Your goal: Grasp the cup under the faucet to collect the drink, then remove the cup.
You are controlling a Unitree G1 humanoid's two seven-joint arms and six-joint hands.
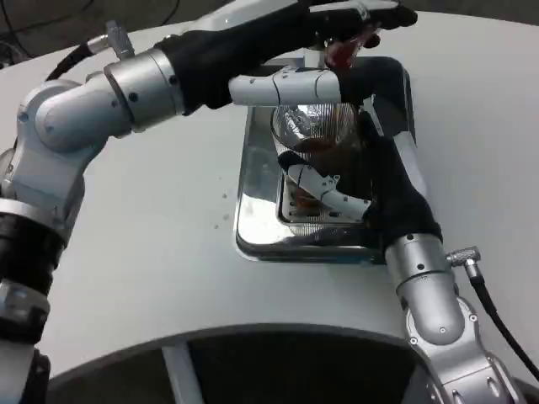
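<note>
Open around the clear ribbed glass cup [316,135], right hand [370,198] has white-and-black fingers [324,189] reaching round the cup's lower front, dark palm against its right side. Cup holds brown drink and sits over the slotted grille of the shiny rectangular steel drip tray [257,227], directly under the left hand.

Left hand [337,38] reaches in above and beyond the right hand, fingers on the red tap handle [344,52] of the faucet; one white finger [286,86] lies horizontally just above the cup rim. Looks like it's pressing or holding the handle, but the exact grip is hidden by the hand itself, so can't tell if it's clenched on it.

Surface: plain white worktop [143,252] with a rounded near edge, matte, a few small dark specks just left of the tray. Tray rim mirrors the arms. Below the near edge: dark gap with a white support strut [181,370]. Far background beyond the worktop is dark floor, with black cables at top left.

No readable brands, labels or writing on cup, tray, faucet or arms.
</note>
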